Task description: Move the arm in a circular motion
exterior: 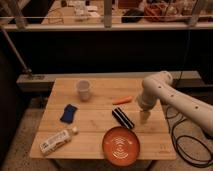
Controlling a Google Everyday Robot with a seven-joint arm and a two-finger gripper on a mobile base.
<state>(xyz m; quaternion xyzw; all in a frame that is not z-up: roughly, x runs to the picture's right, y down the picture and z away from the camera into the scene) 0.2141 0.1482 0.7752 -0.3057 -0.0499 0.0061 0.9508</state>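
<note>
The arm (159,86) reaches in from the right edge of the view; 1 thick white segment runs up and left to a bulbous joint above the right side of the wooden table (100,125), and from there a shorter section drops straight down; at its end the gripper (144,117), a small pale tip, points downward over the right part of the tabletop; whether it is clenched or released cannot be told, and nothing is seen in its grasp.

Just left of the gripper lies a black oblong object (123,118), set on a diagonal; a thin orange item (122,100) lies behind it, near the arm's lower section; an orange plate (120,145) with a pale pattern sits at the front edge, below and left of the gripper.

Farther left, 1 pale cup (83,90) stands upright towards the back of the table; a blue item (69,113) lies in front of it; a white bottle (57,140) lies on its side at the front left corner, well apart from the arm.

Dark cables (182,145) loop on the floor to the right of the table, beneath the arm.
</note>
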